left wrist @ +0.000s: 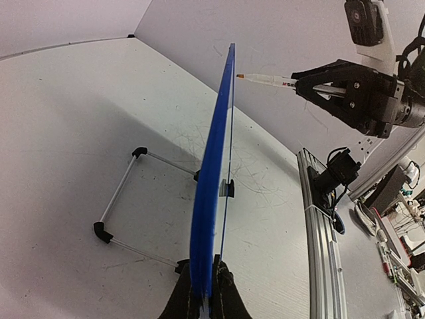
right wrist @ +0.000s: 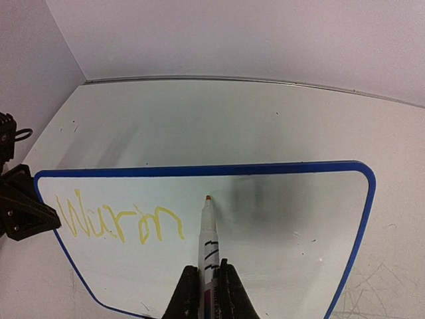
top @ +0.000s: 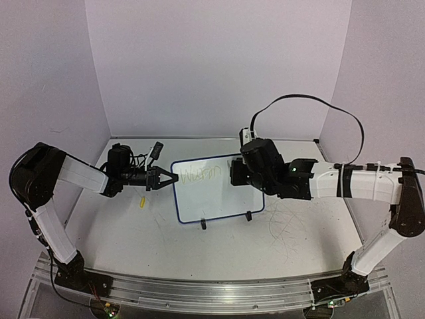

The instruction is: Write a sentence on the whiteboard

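The whiteboard (top: 216,189), white with a blue frame, stands tilted on two black feet at mid-table. My left gripper (top: 169,178) is shut on its left edge; the left wrist view shows the board edge-on (left wrist: 211,179) between my fingers. One yellow word (right wrist: 119,222) of the sentence is written at the board's upper left. My right gripper (right wrist: 207,282) is shut on a white marker (right wrist: 209,232). Its orange tip points at the board (right wrist: 285,226) just right of the word; I cannot tell if it touches.
A small yellow marker cap (top: 142,202) lies on the table left of the board. The board's wire stand (left wrist: 119,193) reaches behind it. Grey scribbles (top: 289,229) mark the tabletop at right. Walls enclose the back and sides.
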